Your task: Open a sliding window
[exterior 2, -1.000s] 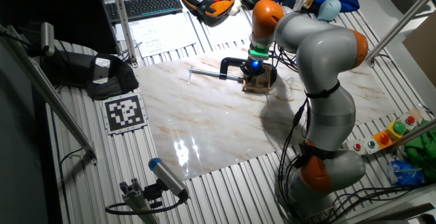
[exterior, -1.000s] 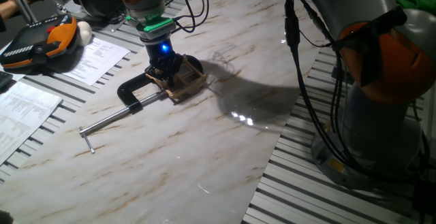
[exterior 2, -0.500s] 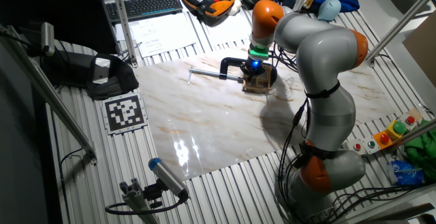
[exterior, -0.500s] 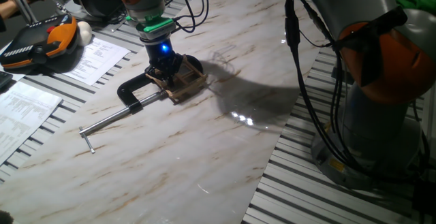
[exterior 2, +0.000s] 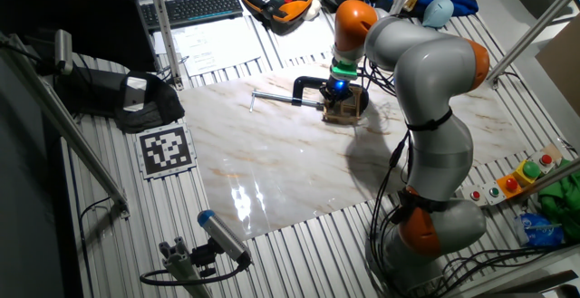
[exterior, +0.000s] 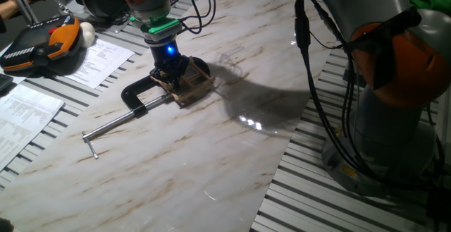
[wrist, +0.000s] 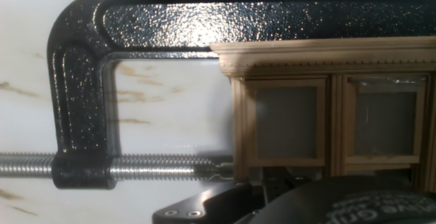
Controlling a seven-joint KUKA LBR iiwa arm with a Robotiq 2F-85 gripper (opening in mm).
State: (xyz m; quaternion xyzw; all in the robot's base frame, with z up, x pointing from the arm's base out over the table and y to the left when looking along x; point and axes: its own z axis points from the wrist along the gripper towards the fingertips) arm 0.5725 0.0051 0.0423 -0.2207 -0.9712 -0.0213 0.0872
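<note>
Black housing fills the bottom edge of the hand view, and that's about all you get of the end effector (exterior: 173,73) up close, so honestly I can't tell how wide the fingers are or whether they've got hold of anything; the two fixed views don't help either, since the wrist with its blue light sits right over the spot. Just past that housing is the sliding window (wrist: 327,108), light tan wood with a moulded top rail and thin bars splitting it into panes, lying flat on the marble-look worktop (exterior: 211,154). It's pinned in the black C-clamp (wrist: 88,88), whose cast frame wraps around the window's top and side while the threaded steel screw (wrist: 136,166) butts against the frame's lower corner. From the fixed side view the clamp's long rod (exterior: 116,125) runs out across the worktop away from the window, ending in a little crossbar handle. My read is we're at the contact stage: the end effector is down on or right at the window, looking lined up with the sash, but the panes look closed to me, so the actual slide hasn't happened yet. Next move probably needs a steady push or pull along the track direction, staying low and parallel to the frame, letting the clamp take the reaction force. Farther back there's printed paper (exterior: 99,59), an orange-and-black teach pendant (exterior: 42,45), and in the other fixed view a keyboard (exterior 2: 204,6) plus a fiducial tag (exterior 2: 165,149).
</note>
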